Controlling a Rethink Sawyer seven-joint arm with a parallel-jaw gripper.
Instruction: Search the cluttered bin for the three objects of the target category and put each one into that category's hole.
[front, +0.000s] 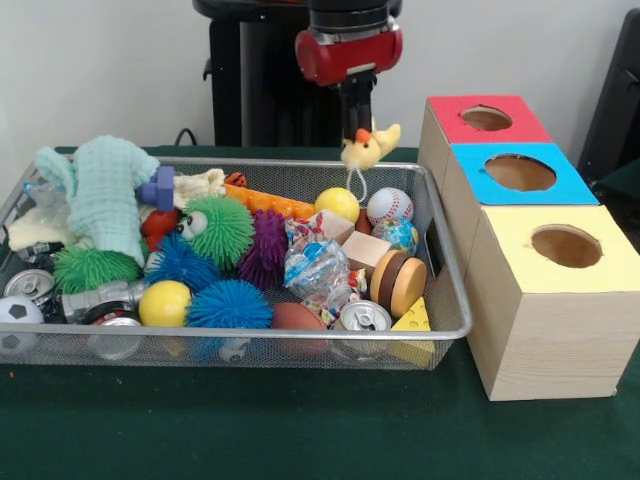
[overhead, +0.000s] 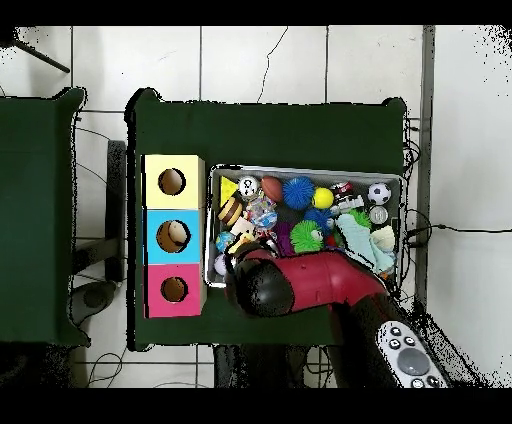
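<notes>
a: the gripper (front: 361, 128) is clenched on the little yellow chick toy (front: 367, 148), pinching it by the top. the chick hangs clear of the clutter, above the far right corner of the wire bin (front: 452, 300), with a thin loop dangling under it.

b: so where does it go?

a: one of three boxes beside the bin, red (front: 485, 120), blue (front: 518, 174) or yellow (front: 565, 247). i can't tell which is its category. i'd say keep it high enough to clear the bin's rim, centre it over the hole, then let go.

b: and from overhead?

a: the arm (overhead: 300, 285) covers the toy there.
</notes>
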